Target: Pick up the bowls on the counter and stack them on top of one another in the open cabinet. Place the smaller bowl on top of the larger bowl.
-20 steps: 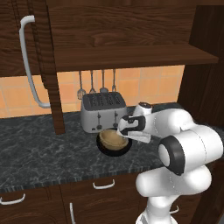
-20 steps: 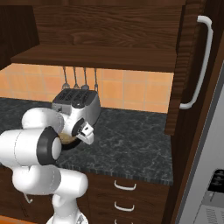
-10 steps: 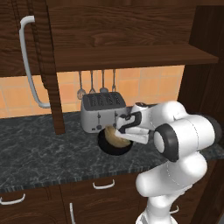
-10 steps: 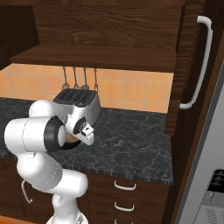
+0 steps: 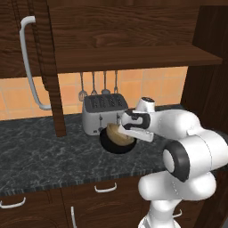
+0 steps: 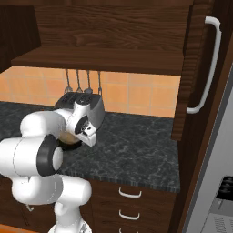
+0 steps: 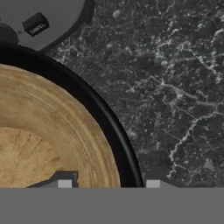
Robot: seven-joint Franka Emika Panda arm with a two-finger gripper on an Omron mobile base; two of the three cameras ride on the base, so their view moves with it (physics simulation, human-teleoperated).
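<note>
1. Hand view: the tan bowl point(image 7: 39, 135) sits nested inside the black bowl point(image 7: 107, 120), black rim ringing the wood. One finger tip point(image 7: 64, 181) stands over the wood inside, the other outside the black rim over the counter point(image 7: 175, 87), so the jaws straddle both rims.
2. Gripper point(image 5: 120, 132): partly closed around that rim; whether the pads already press on it I cannot tell.
3. Where: both bowls are lifted slightly off the counter, just in front of the toaster point(image 5: 103, 111), under the cabinet point(image 5: 133, 58) shelf.
4. Handling, as I judge it: both bowls look rigid. The black one is glossy, probably slippery and breakable; the tan one looks light and could shift or lift out if the pair tilts.
5. Hold: a pinch across the rim wall is the only purchase; keep the bowls level.
6. Surface and room: flat marbled stone, with the toaster close behind. Utensils point(image 5: 99, 87) hang on the tiled wall; the shelf is bare wood, with the open door point(image 5: 42, 67) at its left.
</note>
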